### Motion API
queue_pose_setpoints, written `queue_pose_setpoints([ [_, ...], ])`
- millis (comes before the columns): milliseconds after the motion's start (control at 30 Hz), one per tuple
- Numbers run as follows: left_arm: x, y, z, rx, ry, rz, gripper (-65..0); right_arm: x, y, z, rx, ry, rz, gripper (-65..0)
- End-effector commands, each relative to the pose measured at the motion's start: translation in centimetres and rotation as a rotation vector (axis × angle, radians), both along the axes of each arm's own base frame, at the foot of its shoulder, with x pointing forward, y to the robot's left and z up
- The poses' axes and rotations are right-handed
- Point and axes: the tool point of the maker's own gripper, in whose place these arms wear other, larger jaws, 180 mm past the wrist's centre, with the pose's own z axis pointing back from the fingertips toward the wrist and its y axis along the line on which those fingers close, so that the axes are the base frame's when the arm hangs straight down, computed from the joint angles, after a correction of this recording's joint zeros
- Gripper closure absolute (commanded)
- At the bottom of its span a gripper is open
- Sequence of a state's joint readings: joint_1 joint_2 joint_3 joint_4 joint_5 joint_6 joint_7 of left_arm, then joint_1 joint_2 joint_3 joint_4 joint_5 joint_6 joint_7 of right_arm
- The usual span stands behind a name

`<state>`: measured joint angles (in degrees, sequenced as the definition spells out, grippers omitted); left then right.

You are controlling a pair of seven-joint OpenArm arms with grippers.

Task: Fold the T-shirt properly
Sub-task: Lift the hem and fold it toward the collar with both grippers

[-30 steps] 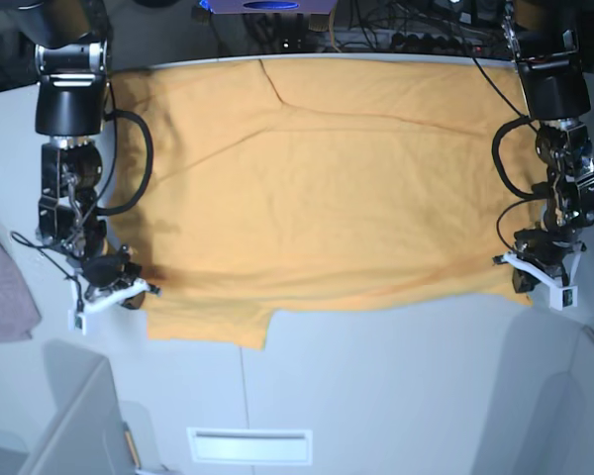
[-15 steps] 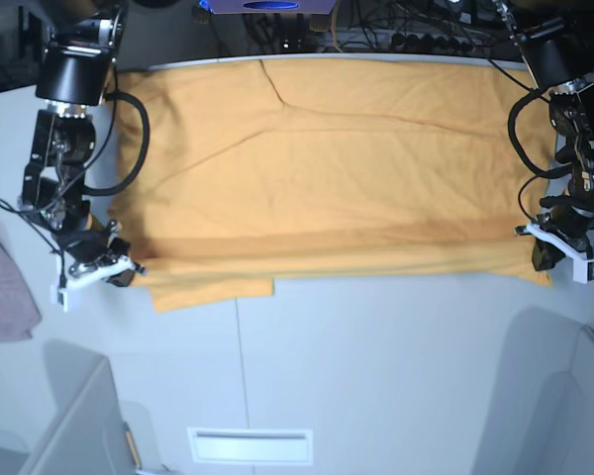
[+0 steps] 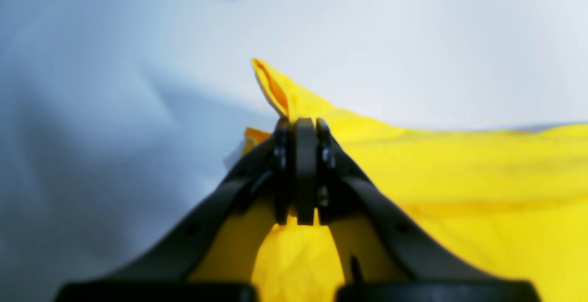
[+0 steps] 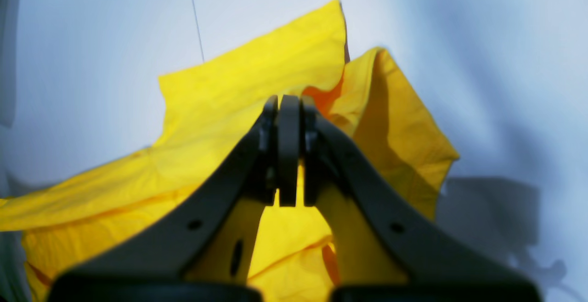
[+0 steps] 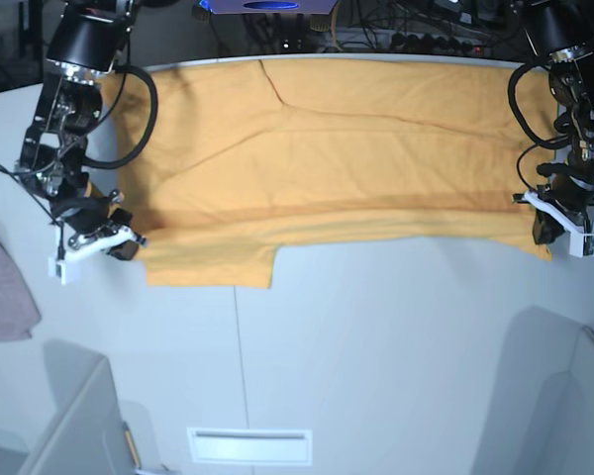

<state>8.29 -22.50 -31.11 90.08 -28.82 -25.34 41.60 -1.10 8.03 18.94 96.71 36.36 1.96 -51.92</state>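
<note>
The light-orange T-shirt (image 5: 327,148) lies spread wide across the far half of the white table (image 5: 376,376), its near edge doubled into a long fold. At the fold's right end, my left gripper (image 5: 546,234) is shut on a pinch of the cloth. My right gripper (image 5: 127,243) is shut on the fold's left end, beside a flap that hangs nearer. The left wrist view shows the left gripper (image 3: 298,122) with jaws pressed together on yellow T-shirt (image 3: 459,178) fabric. In the right wrist view the right gripper (image 4: 289,102) likewise clamps bunched T-shirt (image 4: 220,109) cloth.
A small mauve-pink cloth (image 5: 5,292) lies at the table's left edge. A slot plate (image 5: 249,445) sits near the front edge. Grey panels stand at the front left corner (image 5: 74,421) and front right corner (image 5: 554,396). Cables run behind the table's far edge.
Both grippers have moved toward the table's far side, carrying the shirt's near edge with them. The fold line has shifted back and the right arm leans more.
</note>
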Motion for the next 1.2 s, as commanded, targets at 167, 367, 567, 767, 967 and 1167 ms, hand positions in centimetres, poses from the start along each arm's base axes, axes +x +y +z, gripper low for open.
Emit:
queue_pose_setpoints([
  [167, 0.7, 0.2, 2.5, 0.034, -0.07, -0.018, 0.0, -1.2, -0.1, 2.6, -0.047, -0.076, 0.015, 0.0],
  [367, 0.7, 0.1, 2.7, 0.04, -0.075, -0.022, 0.0, -3.4, 0.0, 2.8, -0.008, -0.078, -0.003, 0.0],
  [567, -0.2, -1.0, 3.4, 0.069, -0.079, -0.059, 0.0, -5.1, -0.1, 2.1, 0.059, -0.055, -0.02, 0.0],
  [767, -1.6, -1.1, 2.5, 0.079, -0.041, -0.068, 0.0, -6.8, 0.3, 2.9, 0.033, -0.06, 0.002, 0.0],
  [967, -2.8, -1.0, 1.4, 0.081, 0.0, -0.069, 0.0, -8.3, 0.4, 2.1, 0.027, -0.025, 0.006, 0.0],
  [1167, -4.6, -1.2, 0.4, 0.088, 0.047, -0.081, 0.0, -10.1, 0.3, 0.9, 0.022, 0.022, 0.002, 0.0],
])
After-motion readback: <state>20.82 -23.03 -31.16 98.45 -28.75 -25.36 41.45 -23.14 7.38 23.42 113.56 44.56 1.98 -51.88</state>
